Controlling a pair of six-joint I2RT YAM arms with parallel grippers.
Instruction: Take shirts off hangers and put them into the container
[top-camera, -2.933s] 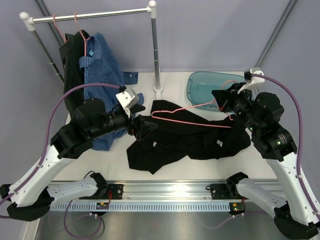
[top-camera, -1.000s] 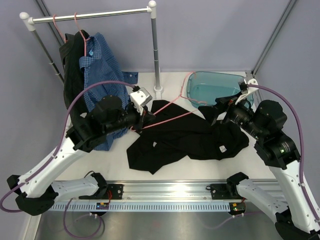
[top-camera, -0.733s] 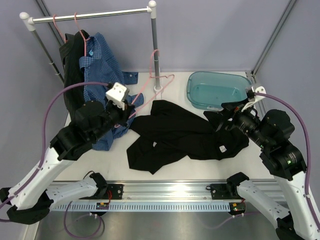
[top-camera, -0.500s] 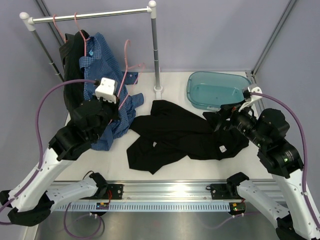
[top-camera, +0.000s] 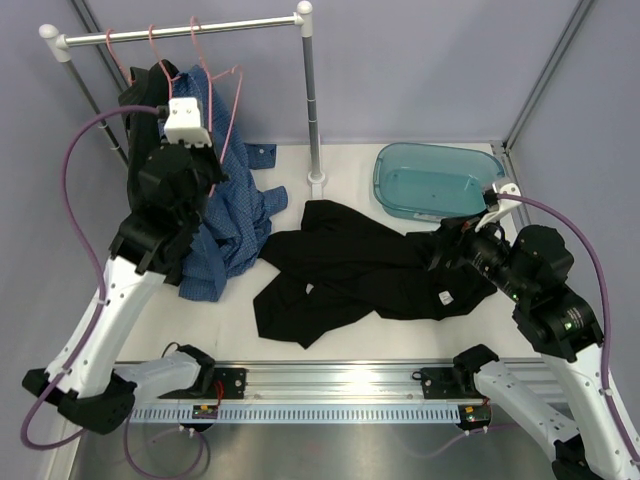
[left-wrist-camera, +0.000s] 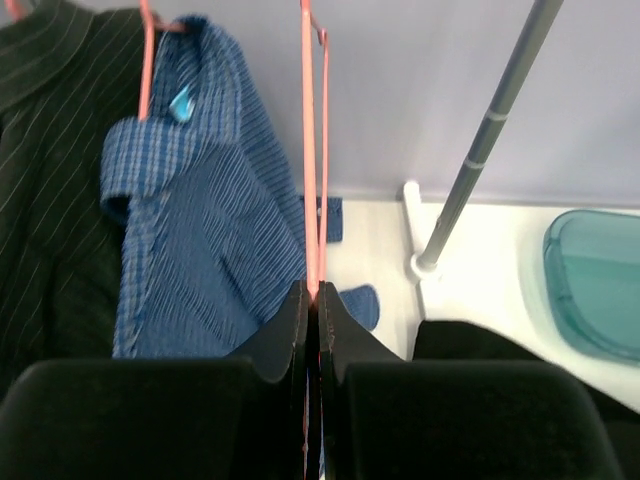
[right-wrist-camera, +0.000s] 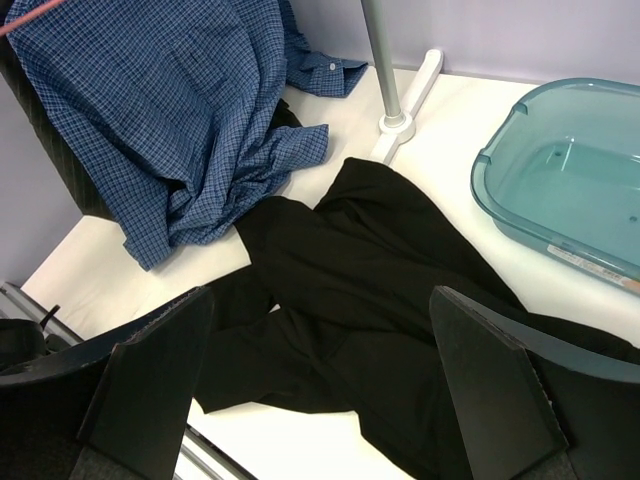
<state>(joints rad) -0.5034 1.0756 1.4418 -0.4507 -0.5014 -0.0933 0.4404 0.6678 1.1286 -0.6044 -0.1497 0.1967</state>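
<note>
Left gripper (left-wrist-camera: 311, 318) is up high just below the rail (top-camera: 180, 30), jaws pinched tight on the wire of a bare pink hanger (left-wrist-camera: 307, 150). The hanger stands upright with its hook at the bar, but I can't tell whether the hook actually sits on the bar. Further left along the rail hangs the blue check shirt (top-camera: 215, 200) on its own pink hanger, collar up at the bar and tail spreading down onto the desk (top-camera: 348, 172) in a loose heap. At the rail's far left end, touching the blue one, hangs a dark striped shirt (left-wrist-camera: 50, 200), also on a pink hanger. The black shirt (top-camera: 370, 265) is off its hanger and lies crumpled flat on the desk in front of the rail's right post (top-camera: 310, 100), stretching from near the post base out to the right, one sleeve end touching the blue shirt's heap. The container (top-camera: 380, 185) sits on the desk to the right of that post base, near the back edge and just beyond the black shirt, apart from it. Right gripper (right-wrist-camera: 320, 385) is well right of the rail, high over the right end of the black shirt, jaws spread wide and holding nothing — the wrist view shows cloth between and below the fingers, contact unclear.
</note>
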